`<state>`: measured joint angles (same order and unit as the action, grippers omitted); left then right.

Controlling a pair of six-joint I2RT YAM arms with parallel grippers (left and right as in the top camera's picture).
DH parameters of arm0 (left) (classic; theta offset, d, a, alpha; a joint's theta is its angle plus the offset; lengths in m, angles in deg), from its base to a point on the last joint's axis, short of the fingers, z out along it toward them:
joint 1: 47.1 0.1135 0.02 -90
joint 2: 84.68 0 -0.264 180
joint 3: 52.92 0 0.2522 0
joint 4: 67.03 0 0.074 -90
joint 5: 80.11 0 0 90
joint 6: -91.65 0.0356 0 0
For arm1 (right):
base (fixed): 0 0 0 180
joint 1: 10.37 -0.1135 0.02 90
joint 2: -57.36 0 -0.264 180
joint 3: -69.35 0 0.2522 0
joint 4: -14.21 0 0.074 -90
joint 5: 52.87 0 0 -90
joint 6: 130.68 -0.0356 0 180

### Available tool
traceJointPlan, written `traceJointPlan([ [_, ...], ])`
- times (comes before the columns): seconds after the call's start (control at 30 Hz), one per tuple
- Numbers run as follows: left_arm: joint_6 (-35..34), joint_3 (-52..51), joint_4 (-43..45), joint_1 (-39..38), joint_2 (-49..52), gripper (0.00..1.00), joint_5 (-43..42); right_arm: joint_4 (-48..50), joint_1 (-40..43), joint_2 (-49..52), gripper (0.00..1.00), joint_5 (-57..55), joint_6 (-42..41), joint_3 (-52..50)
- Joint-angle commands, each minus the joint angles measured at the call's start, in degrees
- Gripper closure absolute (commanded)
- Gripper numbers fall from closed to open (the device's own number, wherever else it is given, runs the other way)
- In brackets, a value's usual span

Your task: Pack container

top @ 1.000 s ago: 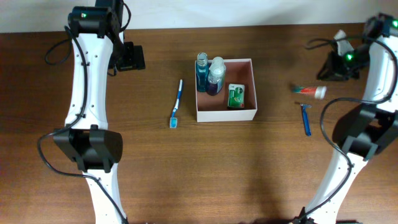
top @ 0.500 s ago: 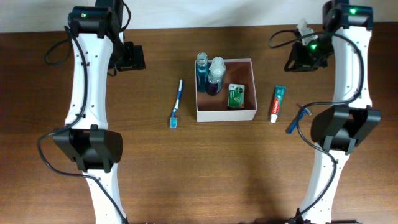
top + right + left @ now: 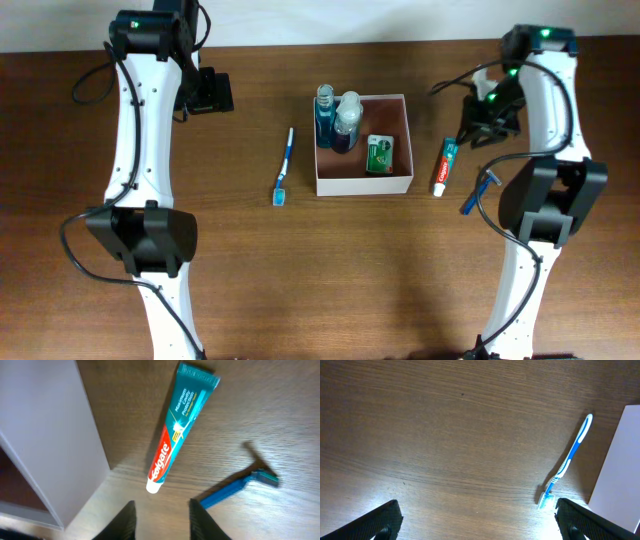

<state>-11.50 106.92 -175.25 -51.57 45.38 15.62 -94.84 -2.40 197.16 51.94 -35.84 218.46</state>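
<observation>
Overhead: square container (image 3: 363,184) open upward

The toothpaste (image 3: 177,435) lies just ahead of the right gripper (image 3: 162,517). The razor (image 3: 235,487) sits close on one side of it, and the tall white wall of the container (image 3: 50,435) stands close on the other. Ahead of the left gripper (image 3: 477,527) is open table (image 3: 445,435), with the toothbrush (image 3: 567,462) off to one side

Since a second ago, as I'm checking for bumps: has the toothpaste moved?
Yes: the toothpaste shifted toward the container, now lying just outside its wall.
</observation>
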Motion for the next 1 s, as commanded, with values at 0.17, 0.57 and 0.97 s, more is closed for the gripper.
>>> traceJointPlan([
  [0.17, -0.5, -0.2, 0.1, 0.2, -0.4, 0.01, -0.4, 3.7, -1.9, -0.7, 0.01, -0.5, -5.1, -5.6],
  [0.57, -0.5, -0.2, 0.1, 0.2, -0.4, 0.01, -0.4, 10.9, -2.0, -0.7, 0.01, -0.9, -14.3, -6.7],
  [0.97, -0.5, -0.2, 0.1, 0.2, -0.4, 0.01, -0.4, 16.9, -3.5, -0.7, 0.03, -12.5, -27.9, -17.9],
])
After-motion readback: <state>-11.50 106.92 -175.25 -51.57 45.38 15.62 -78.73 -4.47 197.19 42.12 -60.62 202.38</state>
